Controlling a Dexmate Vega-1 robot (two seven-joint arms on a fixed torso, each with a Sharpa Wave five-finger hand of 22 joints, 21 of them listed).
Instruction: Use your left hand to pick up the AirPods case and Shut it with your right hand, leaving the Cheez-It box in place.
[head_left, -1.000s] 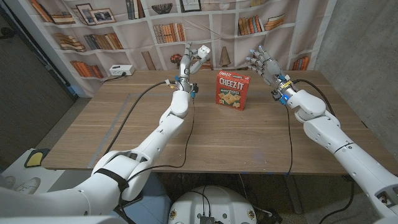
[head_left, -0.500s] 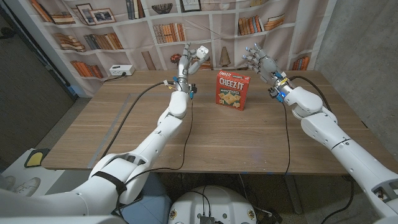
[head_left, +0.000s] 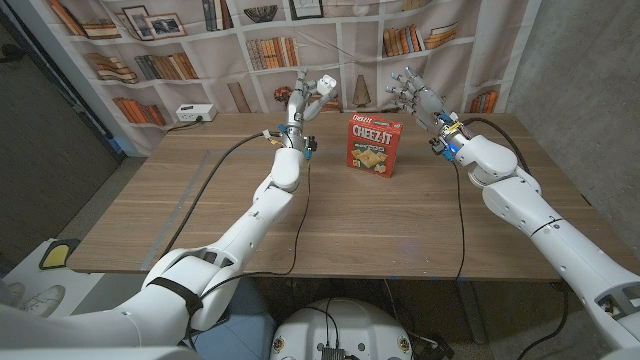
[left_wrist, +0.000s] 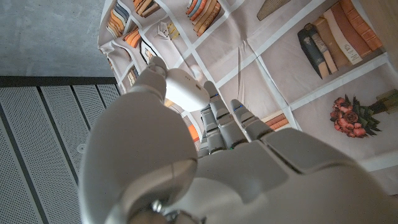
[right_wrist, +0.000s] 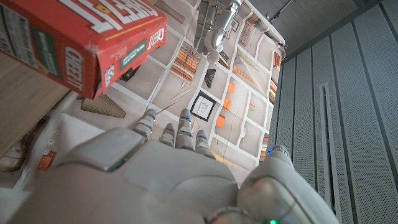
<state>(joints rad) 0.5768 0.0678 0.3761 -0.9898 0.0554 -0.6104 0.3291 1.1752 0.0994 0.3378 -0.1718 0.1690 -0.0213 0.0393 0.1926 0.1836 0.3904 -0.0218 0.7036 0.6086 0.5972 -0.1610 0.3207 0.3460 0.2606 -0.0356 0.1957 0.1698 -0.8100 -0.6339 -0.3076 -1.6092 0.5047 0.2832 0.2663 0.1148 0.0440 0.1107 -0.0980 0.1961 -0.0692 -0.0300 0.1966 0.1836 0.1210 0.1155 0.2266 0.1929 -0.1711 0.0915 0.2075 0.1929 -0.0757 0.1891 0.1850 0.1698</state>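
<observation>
AirPods case (head_left: 326, 84): white, held up off the tabletop (head_left: 330, 210) in the fingertips of the left hand (head_left: 305, 98), raised above the far edge, to the left of the Cheez-It box (head_left: 373, 144) and higher than its top. In the left wrist view the case (left_wrist: 185, 89) sits between the thumb and the fingers (left_wrist: 231, 124), which close on it. Whether its lid is open or closed cannot be told.

Cheez-It box: upright on the tabletop near the far edge, between the two arms, touching neither hand. Bare wood lies all around it and towards the near edge. A black cable (head_left: 303, 215) trails over the tabletop to the left of the box.

Right hand (head_left: 416, 98): raised in the air to the right of the box, above its top, fingers spread, holding nothing. It is apart from the case, with the box's width between them. In the right wrist view the box (right_wrist: 81, 37) shows near this hand (right_wrist: 161, 168).
</observation>
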